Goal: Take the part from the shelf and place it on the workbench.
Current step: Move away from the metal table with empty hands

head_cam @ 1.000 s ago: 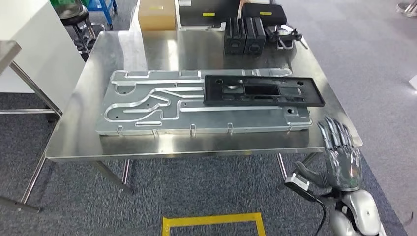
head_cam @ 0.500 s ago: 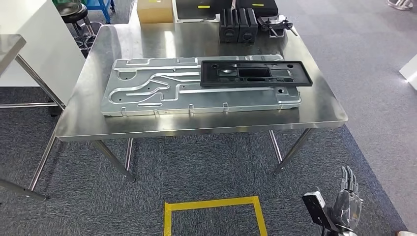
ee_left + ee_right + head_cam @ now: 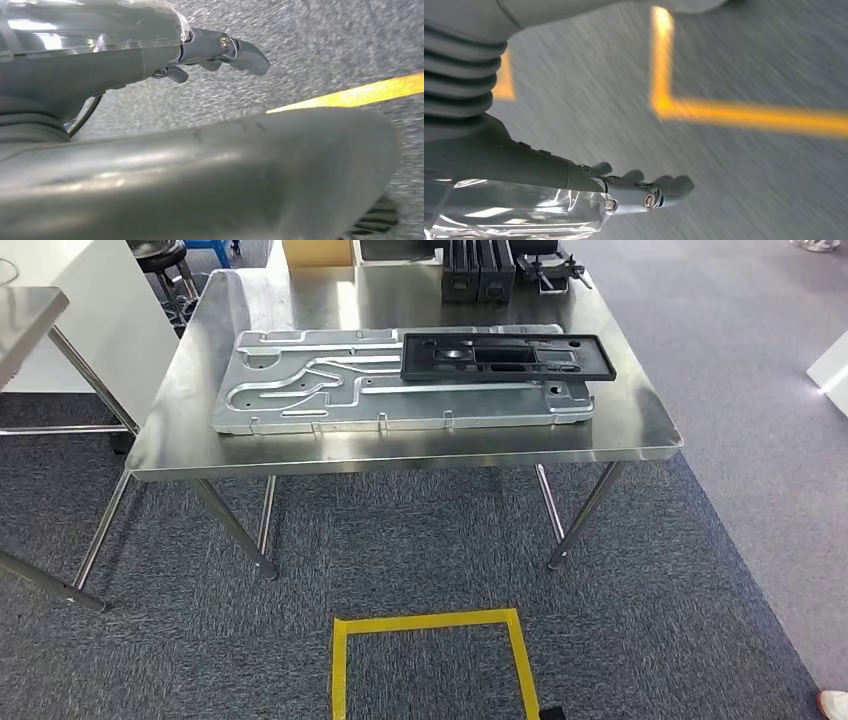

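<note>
The black part is a flat, matte, rectangular frame with a raised rim and several cut-out windows and recesses along its middle. It lies flat, its long axis running left to right across the head view, roughly parallel to the near edge of the tabletop. It rests on top of the right, far portion of a large silver metal plate, and its right end reaches slightly past the plate's right edge.

The plate is a long machined panel with winding grooves, round holes and small tabs along its near edge; it lies flat on the steel tabletop with its long axis also left to right.

Behind the plate, at the far edge of the tabletop, stand two dark blocks side by side, with a dark metal clamp-like tool just to their right and a tan box to their left. A second steel table and a white cabinet stand to the left. Grey carpet covers the floor, with a yellow tape square marked on it in front of the tabletop.

The left hand hangs over the carpet, holding nothing, its fingers lightly bent and apart. The right hand likewise hangs over the carpet near the yellow tape, holding nothing, fingers loosely extended and apart.
</note>
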`<move>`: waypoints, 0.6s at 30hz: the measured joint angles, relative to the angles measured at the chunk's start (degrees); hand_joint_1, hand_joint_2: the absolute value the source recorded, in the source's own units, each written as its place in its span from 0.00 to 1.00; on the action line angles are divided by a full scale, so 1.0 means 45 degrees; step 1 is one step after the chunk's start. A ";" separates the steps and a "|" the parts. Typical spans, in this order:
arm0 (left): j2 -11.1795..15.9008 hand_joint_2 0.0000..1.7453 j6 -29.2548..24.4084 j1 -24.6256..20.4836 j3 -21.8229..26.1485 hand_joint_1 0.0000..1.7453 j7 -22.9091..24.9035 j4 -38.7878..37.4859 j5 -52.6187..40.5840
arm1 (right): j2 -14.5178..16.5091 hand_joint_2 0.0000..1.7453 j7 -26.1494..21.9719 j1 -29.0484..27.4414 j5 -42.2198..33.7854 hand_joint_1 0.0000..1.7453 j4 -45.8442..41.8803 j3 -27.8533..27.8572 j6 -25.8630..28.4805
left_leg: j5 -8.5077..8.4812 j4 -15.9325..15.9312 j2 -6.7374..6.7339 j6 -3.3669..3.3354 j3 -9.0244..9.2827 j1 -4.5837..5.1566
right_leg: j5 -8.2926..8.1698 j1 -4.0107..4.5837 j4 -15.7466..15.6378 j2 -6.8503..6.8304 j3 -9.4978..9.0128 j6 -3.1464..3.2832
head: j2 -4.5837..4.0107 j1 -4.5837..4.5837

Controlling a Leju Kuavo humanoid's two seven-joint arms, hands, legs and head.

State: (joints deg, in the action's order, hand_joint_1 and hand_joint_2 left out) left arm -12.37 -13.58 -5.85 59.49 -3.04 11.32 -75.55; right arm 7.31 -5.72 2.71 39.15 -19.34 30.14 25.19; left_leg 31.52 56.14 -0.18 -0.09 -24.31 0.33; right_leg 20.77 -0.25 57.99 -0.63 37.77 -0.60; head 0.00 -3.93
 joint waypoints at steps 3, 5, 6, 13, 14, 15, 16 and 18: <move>0.0004 0.00 -0.0027 0.0043 0.0069 0.00 0.0098 -0.0002 0.0214 | 0.0179 0.00 0.0729 0.0023 -0.0124 0.00 0.0729 0.0235 -0.0528 | -0.0274 -0.0088 -0.0087 -0.0276 -0.0212 -0.0001 | 0.0071 -0.0072 0.0146 0.0033 0.0113 -0.0209 | 0.0000 0.0000; 0.0019 0.00 0.0019 0.0066 0.0107 0.00 0.0309 -0.0005 0.0129 | 0.0158 0.00 0.1492 0.0044 0.0588 0.00 0.1064 0.0121 -0.1096 | -0.0605 -0.0105 -0.0170 -0.0431 -0.0530 -0.0029 | 0.1323 -0.0126 0.1128 0.0076 0.0400 -0.0337 | 0.0000 0.0000; 0.0030 0.00 0.0055 0.0068 0.0110 0.00 0.0432 -0.0005 0.0041 | 0.0126 0.25 0.2005 0.0051 0.1054 0.00 0.1169 -0.0031 -0.1352 | -0.0774 -0.0097 -0.0179 -0.0476 -0.0740 -0.0021 | 0.2079 -0.0133 0.1919 0.0078 0.0562 -0.0398 | 0.0000 0.0000; 0.0030 0.00 -0.0021 0.0072 0.0090 0.00 0.0560 -0.0005 -0.0128 | 0.0009 0.50 0.3125 0.0150 0.2603 0.00 0.1416 -0.1091 -0.1564 | -0.1831 0.0207 -0.0194 -0.0313 -0.2269 0.0030 | 0.1858 -0.0085 0.1102 0.0082 -0.1995 -0.0277 | 0.0000 -0.0001; 0.0027 0.00 -0.0084 0.0067 0.0092 0.00 0.0476 -0.0005 -0.0056 | 0.0020 0.25 0.3180 0.0182 0.2748 0.00 0.1439 -0.1225 -0.1553 | -0.1958 0.0242 -0.0202 -0.0251 -0.2366 0.0040 | 0.2098 -0.0044 0.0183 0.0084 -0.2626 -0.0199 | 0.0000 -0.0001; 0.0023 0.00 -0.0145 0.0056 0.0098 0.00 0.0386 -0.0005 0.0008 | 0.0033 0.00 0.3290 0.0208 0.2955 0.00 0.1465 -0.1372 -0.1544 | -0.2088 0.0244 -0.0221 -0.0180 -0.2435 0.0036 | 0.2299 0.0008 -0.0413 0.0093 -0.2976 -0.0122 | 0.0000 -0.0001; 0.0023 0.00 -0.0193 0.0049 0.0104 0.00 0.0304 -0.0005 0.0056 | 0.0048 0.00 0.3424 0.0220 0.3197 0.00 0.1494 -0.1534 -0.1540 | -0.2233 0.0230 -0.0243 -0.0104 -0.2491 0.0026 | 0.2348 0.0041 -0.0710 0.0099 -0.3034 -0.0044 | 0.0000 -0.0001; 0.0031 0.00 -0.0244 0.0043 0.0112 0.00 0.0228 -0.0005 0.0039 | 0.0088 0.00 0.3638 0.0232 0.3566 0.00 0.1564 -0.1878 -0.1507 | -0.2175 0.0318 -0.0216 0.0052 -0.2665 -0.0022 | 0.2091 0.0026 -0.0769 0.0070 -0.2775 0.0144 | 0.0000 0.0001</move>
State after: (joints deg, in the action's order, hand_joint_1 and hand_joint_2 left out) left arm -12.22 -14.68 -5.65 59.99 -2.02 11.30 -75.37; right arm 7.71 10.65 3.75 55.19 -12.30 21.68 18.40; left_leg 21.73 57.58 -1.15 0.14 -36.30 0.23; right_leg 30.17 -0.13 54.53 -0.32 25.29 0.05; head 0.00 -3.92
